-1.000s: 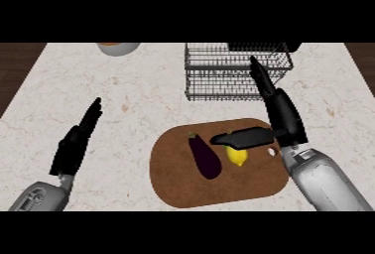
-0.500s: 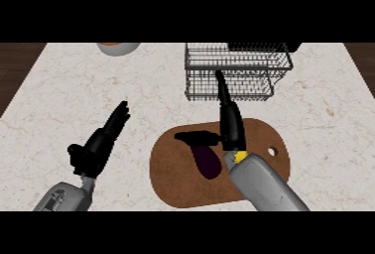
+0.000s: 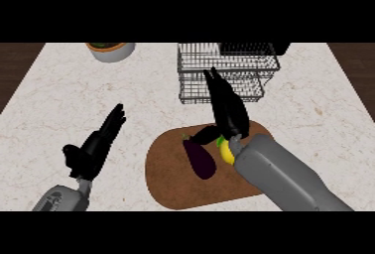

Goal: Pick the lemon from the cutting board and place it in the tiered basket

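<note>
The yellow lemon (image 3: 224,152) lies on the brown cutting board (image 3: 169,178), partly hidden under my right wrist. A dark purple eggplant (image 3: 199,158) lies just left of it. My right hand (image 3: 228,110) is open above the board's far edge. Its straight fingers point toward the wire tiered basket (image 3: 227,72), and its thumb reaches down beside the lemon. My left hand (image 3: 96,143) stays open over the counter left of the board, fingers up.
A grey plant pot with an orange rim (image 3: 111,50) stands at the far left of the counter. The counter's dark edges run along both sides. The basket stands directly behind the board.
My right forearm has swung left over the board, and its wrist now covers part of the lemon, with fingers aimed at the basket. My left hand shifted right, toward the board.
</note>
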You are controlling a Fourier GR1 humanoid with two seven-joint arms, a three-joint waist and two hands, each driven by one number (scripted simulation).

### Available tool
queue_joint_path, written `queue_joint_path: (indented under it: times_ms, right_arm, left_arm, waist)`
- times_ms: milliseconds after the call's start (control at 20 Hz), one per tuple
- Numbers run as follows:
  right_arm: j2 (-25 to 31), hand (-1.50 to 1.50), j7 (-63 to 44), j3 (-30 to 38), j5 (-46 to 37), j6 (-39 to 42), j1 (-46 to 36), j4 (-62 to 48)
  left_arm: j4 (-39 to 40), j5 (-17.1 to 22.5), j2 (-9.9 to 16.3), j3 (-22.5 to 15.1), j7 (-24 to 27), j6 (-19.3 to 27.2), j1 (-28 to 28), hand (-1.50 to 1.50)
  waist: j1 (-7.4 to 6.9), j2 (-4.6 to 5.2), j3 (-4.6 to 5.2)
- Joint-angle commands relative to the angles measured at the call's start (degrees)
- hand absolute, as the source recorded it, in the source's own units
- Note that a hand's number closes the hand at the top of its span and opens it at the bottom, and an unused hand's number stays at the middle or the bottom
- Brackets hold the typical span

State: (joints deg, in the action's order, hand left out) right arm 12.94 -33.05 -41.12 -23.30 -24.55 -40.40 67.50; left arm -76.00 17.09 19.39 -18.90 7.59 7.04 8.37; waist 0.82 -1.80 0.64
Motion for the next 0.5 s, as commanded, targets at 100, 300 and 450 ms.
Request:
queue_joint_path:
  times_ms: [100, 300, 450]
  right_arm:
    - [3.2, -1.5, -19.4, -7.2, -2.5, 22.3, -7.5, -0.9]
    - [-0.5, -1.5, -33.0, -7.4, 1.8, 35.2, -11.9, 6.0]
    - [-3.8, -1.5, -42.9, -5.5, 3.6, 39.2, -14.0, 9.6]
  left_arm:
    - [-0.3, 0.4, 0.8, 0.8, -1.5, -0.4, 0.9, 0.0]
    - [-0.9, -0.4, -0.1, 0.6, -0.8, 0.7, 0.6, 0.0]
    - [-0.6, 0.1, 0.4, 0.9, 0.8, -1.8, 0.2, 0.0]
  waist:
    - [0.42, -0.01, -0.07]
    - [0.59, 0.42, -0.4]
    - [0.07, 1.02, -0.52]
